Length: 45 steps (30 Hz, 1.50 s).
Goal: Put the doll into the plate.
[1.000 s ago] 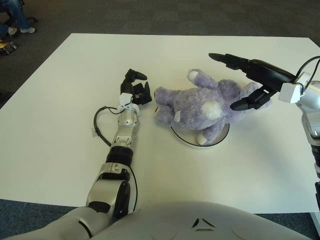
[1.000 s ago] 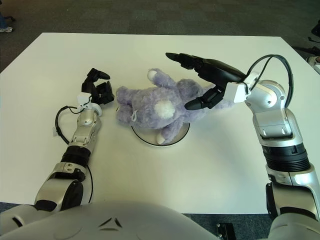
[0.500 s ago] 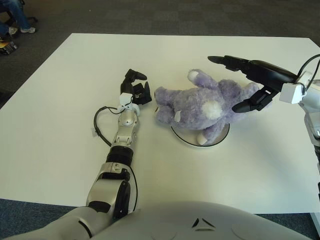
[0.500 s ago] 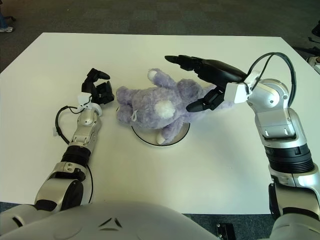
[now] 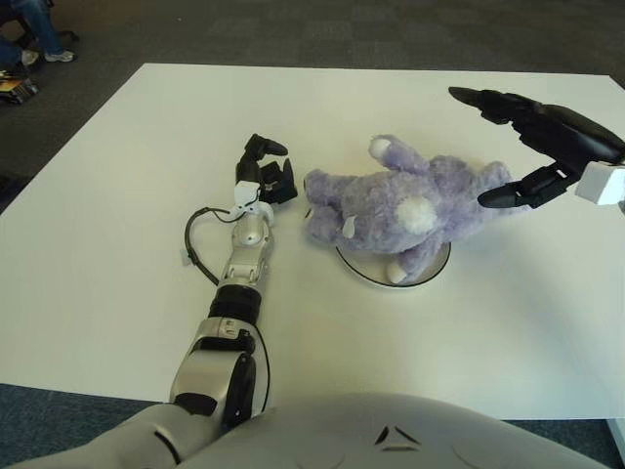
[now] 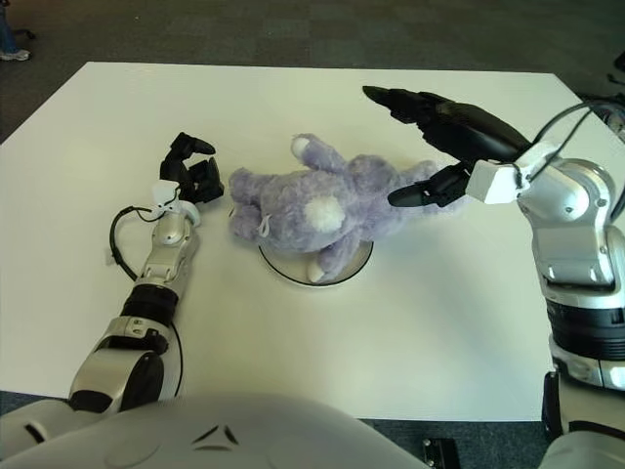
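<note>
We see a purple plush doll [image 5: 391, 200] lying on its side over a white plate [image 5: 425, 275], which sits on a white table [image 5: 117, 176]. The doll covers most of the plate, so only the near rim shows as a dark-edged arc beneath the doll's body and one white-tipped foot. Its head points toward our left and overhangs the plate, while its other end stretches past the plate toward our right. We count a round white patch on its middle and a small tag near the head. Our left hand [image 5: 264, 176] sits on the table just beside the doll's head, on the left of it, with its dark fingers loosely curled and holding nothing; we see a narrow gap between them and the plush. A thin black cable [image 5: 193, 239] loops out from the left wrist across the tabletop. Our right hand [image 6: 439, 137] hangs above the table at the doll's right end, fingers spread wide and empty: one long finger reaches out above and beyond the doll, and the lower finger's tip sits just beside the plush, though we cannot tell whether it touches.
</note>
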Each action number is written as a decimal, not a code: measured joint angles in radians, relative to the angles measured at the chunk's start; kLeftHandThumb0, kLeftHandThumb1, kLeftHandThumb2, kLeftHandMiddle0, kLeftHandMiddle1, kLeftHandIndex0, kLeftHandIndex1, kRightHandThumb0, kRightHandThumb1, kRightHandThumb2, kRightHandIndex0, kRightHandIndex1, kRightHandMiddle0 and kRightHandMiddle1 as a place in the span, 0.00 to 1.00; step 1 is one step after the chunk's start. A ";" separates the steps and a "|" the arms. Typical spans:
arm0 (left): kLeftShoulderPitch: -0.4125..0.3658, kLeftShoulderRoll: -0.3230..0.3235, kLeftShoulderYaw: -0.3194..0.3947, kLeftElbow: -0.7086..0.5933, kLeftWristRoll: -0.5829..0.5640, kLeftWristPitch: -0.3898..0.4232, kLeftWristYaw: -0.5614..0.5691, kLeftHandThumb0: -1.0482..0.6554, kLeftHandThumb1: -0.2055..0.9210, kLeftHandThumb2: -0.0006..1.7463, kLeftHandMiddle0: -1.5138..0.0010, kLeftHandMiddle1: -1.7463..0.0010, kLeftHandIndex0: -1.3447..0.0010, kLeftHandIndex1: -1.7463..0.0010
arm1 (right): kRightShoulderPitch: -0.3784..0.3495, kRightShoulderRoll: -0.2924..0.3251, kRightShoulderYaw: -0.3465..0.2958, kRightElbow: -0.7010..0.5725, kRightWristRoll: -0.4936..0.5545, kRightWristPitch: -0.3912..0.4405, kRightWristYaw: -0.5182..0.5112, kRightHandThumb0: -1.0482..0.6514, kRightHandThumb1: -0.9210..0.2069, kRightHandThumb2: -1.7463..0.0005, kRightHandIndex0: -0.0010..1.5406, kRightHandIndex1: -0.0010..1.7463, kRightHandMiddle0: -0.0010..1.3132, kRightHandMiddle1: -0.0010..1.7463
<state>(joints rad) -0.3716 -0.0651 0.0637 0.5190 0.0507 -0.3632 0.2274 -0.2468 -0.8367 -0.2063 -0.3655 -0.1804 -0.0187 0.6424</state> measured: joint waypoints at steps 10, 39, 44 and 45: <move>0.008 0.005 0.001 -0.012 -0.004 0.013 -0.007 0.35 0.55 0.68 0.23 0.00 0.60 0.00 | 0.047 0.077 -0.024 -0.121 -0.157 0.337 -0.139 0.08 0.10 0.75 0.04 0.01 0.00 0.14; 0.025 0.011 0.007 -0.060 -0.027 0.038 -0.054 0.34 0.50 0.72 0.22 0.00 0.57 0.00 | 0.016 0.472 -0.145 0.077 -0.103 0.432 -0.625 0.58 0.57 0.25 0.41 0.91 0.36 1.00; 0.026 0.010 0.008 -0.062 -0.035 0.038 -0.058 0.34 0.50 0.73 0.22 0.00 0.57 0.00 | -0.005 0.509 -0.207 0.211 0.003 0.399 -0.655 0.61 0.66 0.17 0.47 0.93 0.39 1.00; 0.026 0.010 0.009 -0.062 -0.036 0.038 -0.058 0.34 0.49 0.73 0.22 0.00 0.57 0.00 | -0.005 0.515 -0.216 0.229 0.020 0.396 -0.658 0.61 0.67 0.17 0.48 0.93 0.40 1.00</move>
<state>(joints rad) -0.3454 -0.0553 0.0730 0.4572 0.0152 -0.3252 0.1697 -0.2520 -0.3215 -0.4224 -0.1363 -0.1604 0.3777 -0.0157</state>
